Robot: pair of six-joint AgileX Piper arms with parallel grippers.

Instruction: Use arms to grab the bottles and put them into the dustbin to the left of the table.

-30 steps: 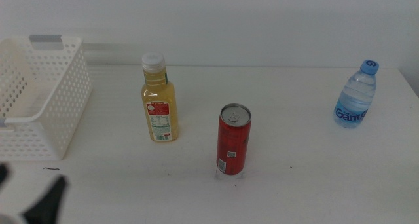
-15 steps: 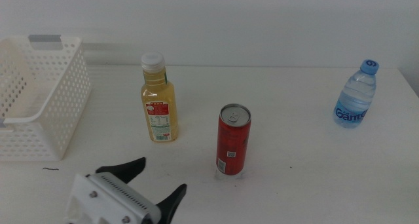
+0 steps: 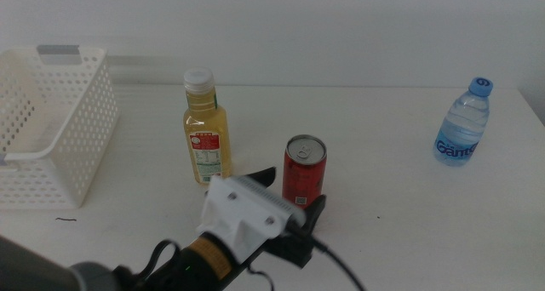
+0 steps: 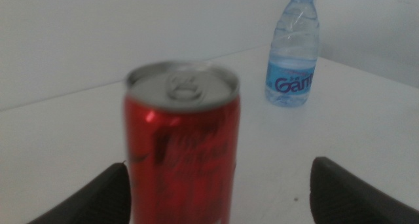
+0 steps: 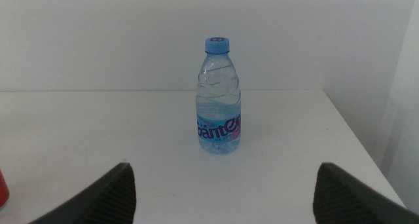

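Standing upright at table centre, red can [image 3: 304,180], partly between the wide-spread jaws of the left gripper [image 3: 294,199], nearer one jaw, contact unclear. Farther right, upright near the table edge, water bottle [image 5: 219,96], well ahead of the right gripper [image 5: 222,188], jaws spread wide, holding nothing.

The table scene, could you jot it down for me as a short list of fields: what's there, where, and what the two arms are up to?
left gripper: jaws open, at the red can, not closed on it
red can: upright, middle of the table
yellow juice bottle: upright, left of the can, untouched
water bottle: upright, far right, untouched
right gripper: jaws open, facing the water bottle from a distance; out of the middle view
dustbin: white basket at the left edge, no bottle seen in it
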